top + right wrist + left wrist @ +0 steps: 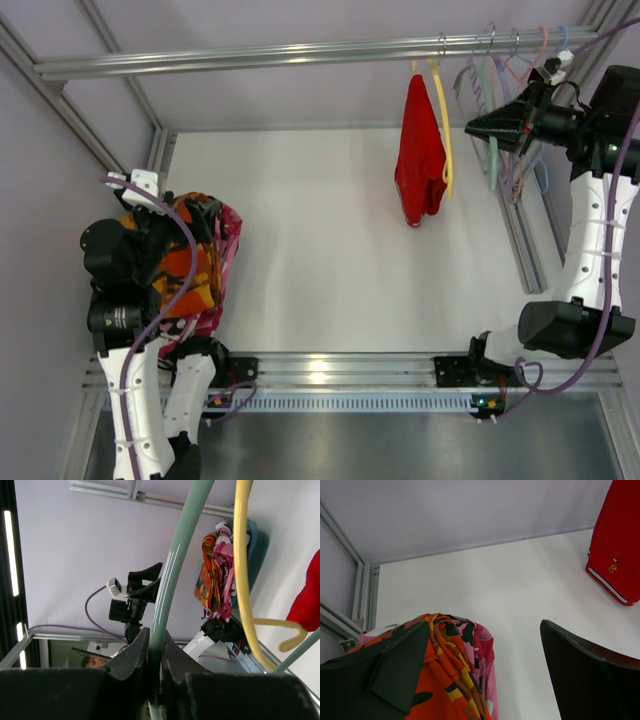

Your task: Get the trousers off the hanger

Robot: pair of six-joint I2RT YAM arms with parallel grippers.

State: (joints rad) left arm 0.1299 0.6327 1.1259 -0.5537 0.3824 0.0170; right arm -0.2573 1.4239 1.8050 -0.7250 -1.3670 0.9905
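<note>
Two arms are mounted at the near edge of the white table (330,250), beneath a metal rail (250,55) that runs across the far side. The left arm is folded over the table's left edge. The right arm is raised to the rail's right end.

The trousers (185,270) are found in a crumpled heap at the left edge of the table, directly under the left arm. They touch and partly overlie the pink camouflage garment (225,235). No hanger is seen in or beside the heap. A red garment (418,150) is hung from the rail on a yellow hanger (443,130), well apart from the heap.

The hanger (175,570) is located at the right end of the rail, among several other hangers, and no cloth is seen on it. It is pinched by the right gripper (154,632), which is clenched on its pale green bar. Whether the hook is seated on the rail cannot be told.

The left gripper (484,625) is released. Its jaws are spread wide just above the trousers, with nothing between them.

Step in hand: the separation is judged complete, and the task is at its closing stage. The next move is judged to call for the hook to be confirmed on the rail and the right grip to be released. Both arms are then to be drawn back without the heap being snagged.
</note>
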